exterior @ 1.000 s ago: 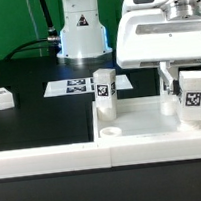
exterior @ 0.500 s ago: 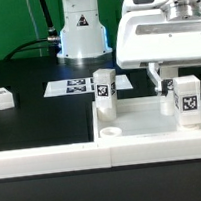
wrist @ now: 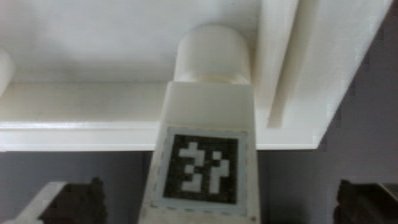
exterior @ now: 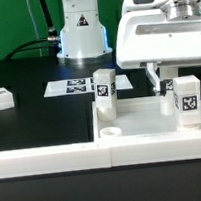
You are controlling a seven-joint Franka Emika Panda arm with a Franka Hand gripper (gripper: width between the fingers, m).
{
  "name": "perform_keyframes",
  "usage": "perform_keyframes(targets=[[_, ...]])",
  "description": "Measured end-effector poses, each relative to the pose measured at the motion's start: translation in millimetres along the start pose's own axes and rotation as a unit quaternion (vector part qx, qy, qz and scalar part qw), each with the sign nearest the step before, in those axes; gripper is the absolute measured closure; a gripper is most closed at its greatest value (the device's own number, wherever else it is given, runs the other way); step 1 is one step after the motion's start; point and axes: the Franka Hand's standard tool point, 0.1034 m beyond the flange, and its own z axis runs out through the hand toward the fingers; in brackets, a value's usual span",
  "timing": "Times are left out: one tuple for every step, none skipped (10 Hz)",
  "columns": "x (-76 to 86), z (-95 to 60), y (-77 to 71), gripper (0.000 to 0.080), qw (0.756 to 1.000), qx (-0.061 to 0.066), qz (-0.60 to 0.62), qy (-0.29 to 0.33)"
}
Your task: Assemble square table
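The square table top is a white tray with a raised rim, at the exterior view's lower right. Two white tagged legs stand upright in its far corners: one on the left and one on the right. My gripper hangs over a third leg, in the near right corner, and is open. One dark finger shows apart from that leg's side. In the wrist view the leg stands between my fingertips with a gap on each side. My gripper holds nothing.
A loose white leg lies on the black table at the exterior view's left. The marker board lies behind the left leg, before the robot base. A long white rail runs along the front. An open socket shows in the top's near left corner.
My fingers have opened off the near right leg. The near finger moved to the exterior view's left, and the leg stays standing in its corner.
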Motion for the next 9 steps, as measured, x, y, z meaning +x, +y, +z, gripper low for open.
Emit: perform_keyframes(targets=[[0.0,0.0,0.0,0.0150,1.000,0.000,0.000,0.000],[1.3,-0.6,1.3,0.0150,1.000,0.000,-0.005,-0.004],[9.6,-9.1,8.5,0.0150,1.000,0.002,-0.008,-0.026],[18.4,-19.5,18.1,0.0150,0.998,0.009,-0.009,-0.059],[25.6,-23.9,23.0,0.0150,0.997,0.015,-0.001,-0.075],[24.7,-22.5,21.8,0.0150,0.994,0.017,0.002,-0.107],[23.3,-22.6,22.7,0.0150,0.988,0.019,0.005,-0.154],[27.7,-26.7,28.9,0.0150,0.975,0.021,0.014,-0.221],[30.8,-29.4,30.2,0.0150,0.963,0.022,0.019,-0.266]])
